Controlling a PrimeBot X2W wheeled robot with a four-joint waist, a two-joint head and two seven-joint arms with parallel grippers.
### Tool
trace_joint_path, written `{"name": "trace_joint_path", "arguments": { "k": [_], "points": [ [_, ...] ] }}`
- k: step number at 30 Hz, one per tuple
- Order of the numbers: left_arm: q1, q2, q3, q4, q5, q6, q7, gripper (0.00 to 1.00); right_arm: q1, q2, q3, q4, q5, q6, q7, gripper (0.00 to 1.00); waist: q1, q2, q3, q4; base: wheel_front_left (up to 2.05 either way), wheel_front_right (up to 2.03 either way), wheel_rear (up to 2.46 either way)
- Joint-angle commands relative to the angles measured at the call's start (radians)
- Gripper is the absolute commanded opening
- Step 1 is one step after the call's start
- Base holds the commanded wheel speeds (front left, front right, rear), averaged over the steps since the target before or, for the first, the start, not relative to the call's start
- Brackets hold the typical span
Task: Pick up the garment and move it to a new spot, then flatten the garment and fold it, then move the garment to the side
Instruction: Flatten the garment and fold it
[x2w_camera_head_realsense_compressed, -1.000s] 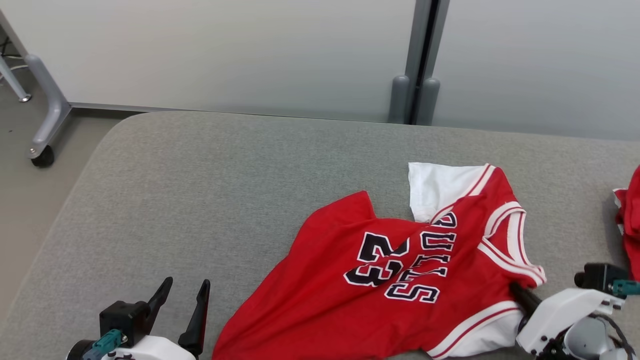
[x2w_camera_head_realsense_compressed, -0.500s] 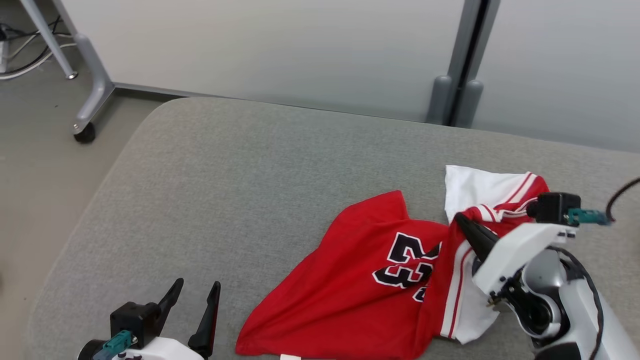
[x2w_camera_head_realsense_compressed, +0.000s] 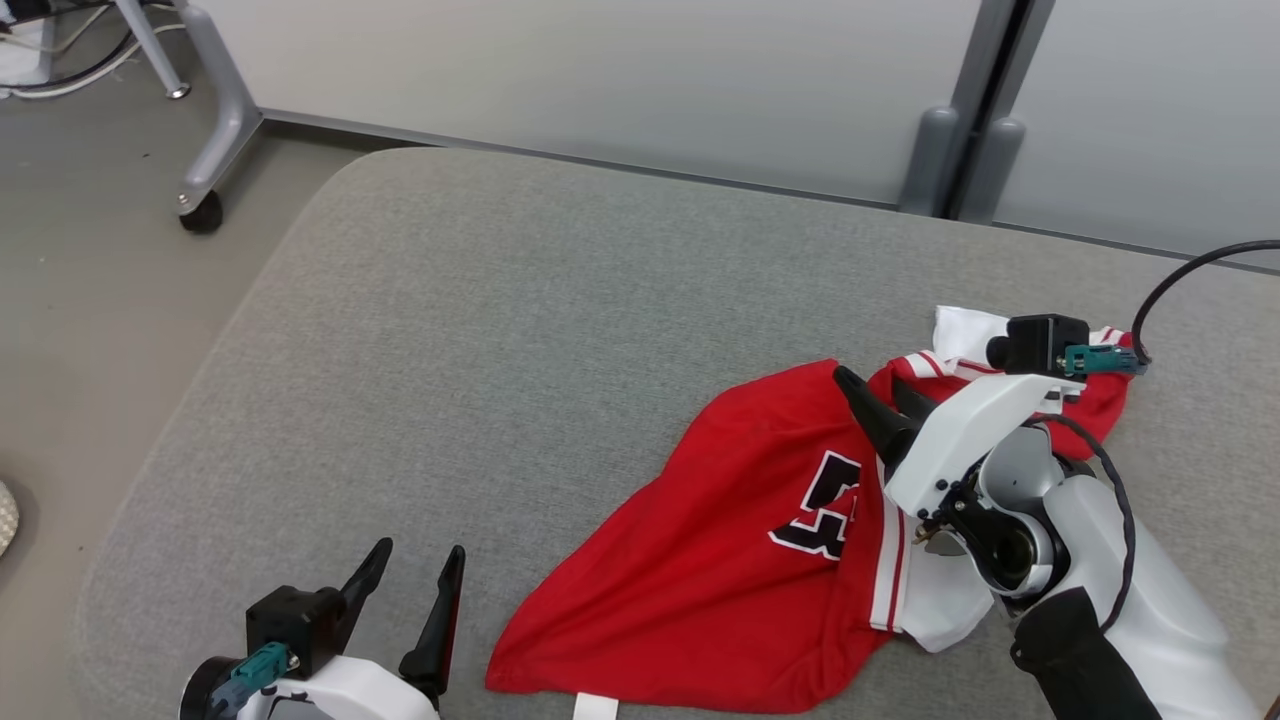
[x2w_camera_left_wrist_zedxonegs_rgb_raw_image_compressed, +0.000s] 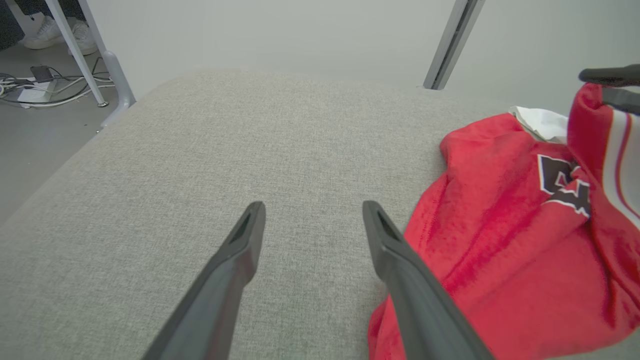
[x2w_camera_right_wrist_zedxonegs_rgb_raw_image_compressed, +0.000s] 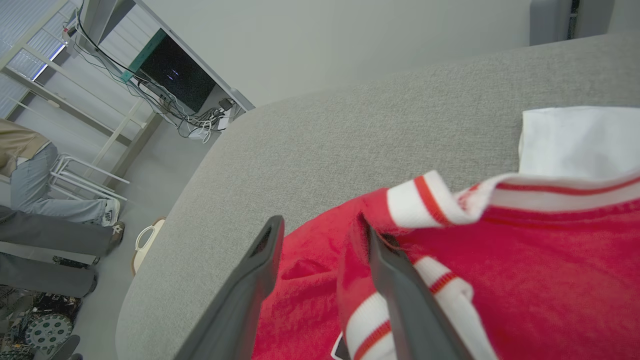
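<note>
The garment (x2w_camera_head_realsense_compressed: 720, 560) is a red jersey with white trim and dark numbers, lying rumpled on the right half of the grey cushion (x2w_camera_head_realsense_compressed: 450, 330). Its right side is doubled over toward the middle. My right gripper (x2w_camera_head_realsense_compressed: 878, 395) hovers at that turned-over edge with its jaws apart. In the right wrist view the gripper (x2w_camera_right_wrist_zedxonegs_rgb_raw_image_compressed: 322, 230) has a fold of the jersey (x2w_camera_right_wrist_zedxonegs_rgb_raw_image_compressed: 525, 270) still draped over its right finger (x2w_camera_right_wrist_zedxonegs_rgb_raw_image_compressed: 400, 285). My left gripper (x2w_camera_head_realsense_compressed: 418, 555) stands open over bare cushion to the left of the hem; the left wrist view shows this gripper (x2w_camera_left_wrist_zedxonegs_rgb_raw_image_compressed: 313, 207) beside the jersey (x2w_camera_left_wrist_zedxonegs_rgb_raw_image_compressed: 500, 240).
The cushion's rounded left edge drops to the floor, where a wheeled table leg (x2w_camera_head_realsense_compressed: 215, 150) stands. A grey partition post (x2w_camera_head_realsense_compressed: 960, 150) rises behind the cushion. The right wrist view shows people's legs (x2w_camera_right_wrist_zedxonegs_rgb_raw_image_compressed: 45, 200) and cables (x2w_camera_right_wrist_zedxonegs_rgb_raw_image_compressed: 200, 125) on the floor far off.
The head camera has shifted. My right gripper carried the jersey's shoulder edge up and over toward the middle, doubling it, and its jaws have parted. The left gripper stayed open.
</note>
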Motion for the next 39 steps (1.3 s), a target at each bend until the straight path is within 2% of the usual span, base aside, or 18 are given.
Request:
{"name": "trace_joint_path", "arguments": {
  "k": [1, 6, 8, 17, 22, 26, 32, 39],
  "points": [
    [-0.016, 0.004, 0.003, 0.007, -0.001, -0.005, -0.005, 1.0, -0.008, -0.014, 0.017, 0.01, 0.013, 0.0, -0.024, 1.0, 0.0, 0.0, -0.007, -0.016, 0.0, 0.0, 0.0],
    [-0.014, 0.013, 0.001, 0.006, 0.001, 0.001, -0.006, 1.0, 0.01, -0.045, 0.057, -0.03, 0.081, 0.0, -0.11, 1.0, 0.0, 0.0, -0.031, -0.066, 0.0, 0.0, 0.0],
    [-0.008, 0.016, 0.004, 0.002, 0.0, 0.005, -0.008, 1.0, 0.028, -0.077, 0.062, -0.065, 0.099, 0.0, -0.144, 1.0, 0.0, 0.0, -0.04, -0.09, 0.0, 0.0, 0.0],
    [0.009, 0.019, 0.002, -0.014, -0.003, 0.015, -0.012, 1.0, 0.156, -0.181, 0.008, -0.134, 0.105, 0.0, -0.29, 1.0, 0.0, 0.0, -0.067, -0.163, 0.0, 0.0, 0.0],
    [0.011, 0.016, -0.006, -0.016, -0.005, 0.016, -0.011, 1.0, 0.278, -0.158, -0.051, -0.099, 0.158, 0.0, -0.308, 1.0, 0.0, 0.0, -0.071, -0.17, 0.0, 0.0, 0.0],
    [0.008, 0.016, -0.009, -0.013, -0.01, 0.012, -0.012, 1.0, 0.321, -0.128, -0.031, -0.094, 0.195, 0.0, -0.278, 1.0, 0.0, 0.0, -0.064, -0.171, 0.0, 0.0, 0.0],
    [-0.013, 0.02, -0.014, -0.01, -0.011, 0.006, -0.006, 1.0, 0.259, -0.098, 0.009, -0.067, 0.222, 0.0, -0.252, 1.0, 0.0, 0.0, -0.05, -0.159, 0.0, 0.0, 0.0],
    [-0.028, 0.017, -0.023, -0.001, -0.014, 0.002, 0.0, 1.0, 0.156, -0.083, 0.027, 0.069, 0.262, 0.0, -0.178, 1.0, 0.0, 0.0, -0.031, -0.12, 0.0, 0.0, 0.0]
  ]
}}
